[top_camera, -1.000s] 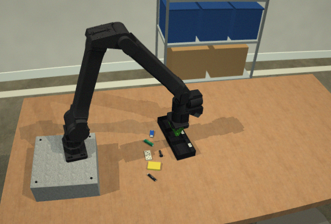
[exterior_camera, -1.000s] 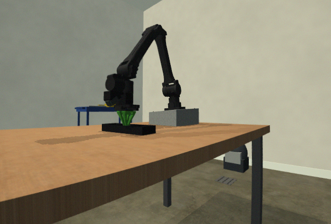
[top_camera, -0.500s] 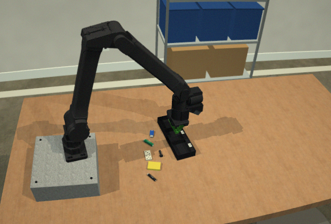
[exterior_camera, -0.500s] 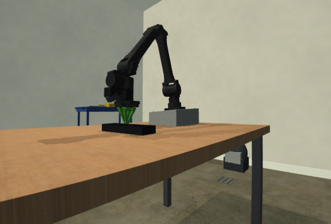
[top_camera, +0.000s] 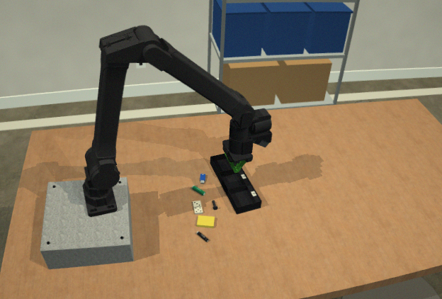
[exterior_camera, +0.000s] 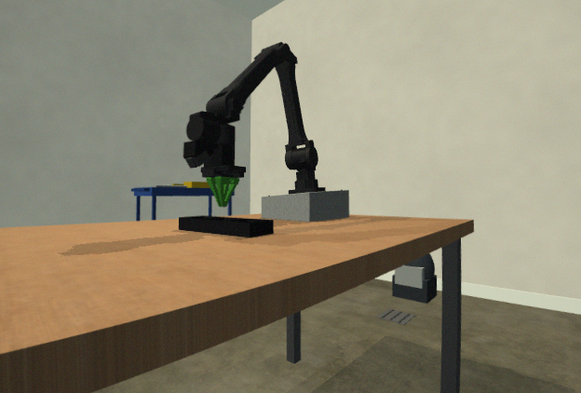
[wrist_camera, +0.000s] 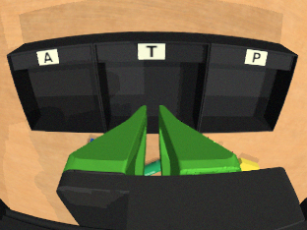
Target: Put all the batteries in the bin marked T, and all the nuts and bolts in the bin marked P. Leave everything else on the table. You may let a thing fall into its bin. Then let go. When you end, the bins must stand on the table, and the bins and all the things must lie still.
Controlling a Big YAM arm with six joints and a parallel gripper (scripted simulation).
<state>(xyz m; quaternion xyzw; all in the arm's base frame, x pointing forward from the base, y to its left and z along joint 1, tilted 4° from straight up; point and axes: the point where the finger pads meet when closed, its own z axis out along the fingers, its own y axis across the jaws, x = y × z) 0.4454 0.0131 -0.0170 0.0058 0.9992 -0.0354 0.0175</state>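
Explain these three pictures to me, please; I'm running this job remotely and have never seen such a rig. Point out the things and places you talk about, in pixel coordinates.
The machine is one black jointed arm on a grey block. Its hand [top_camera: 236,171] [exterior_camera: 222,205] [wrist_camera: 153,113] has two green tapering fingers, almost closed, with nothing held between them.

The top picture looks down on the wooden table, the exterior one looks across it from low at the side, and the wrist one looks past the fingers.

Under the hand stands a long black three-part tray [top_camera: 248,200] [exterior_camera: 213,225] [wrist_camera: 153,37], marked A, T and P. Beside it lie a small blue stick [top_camera: 202,176], a green cylinder [top_camera: 197,190], a white domino [top_camera: 197,207], a small dark bolt-like piece [top_camera: 214,205], a yellow block [top_camera: 205,221] and a slim black piece [top_camera: 202,236].
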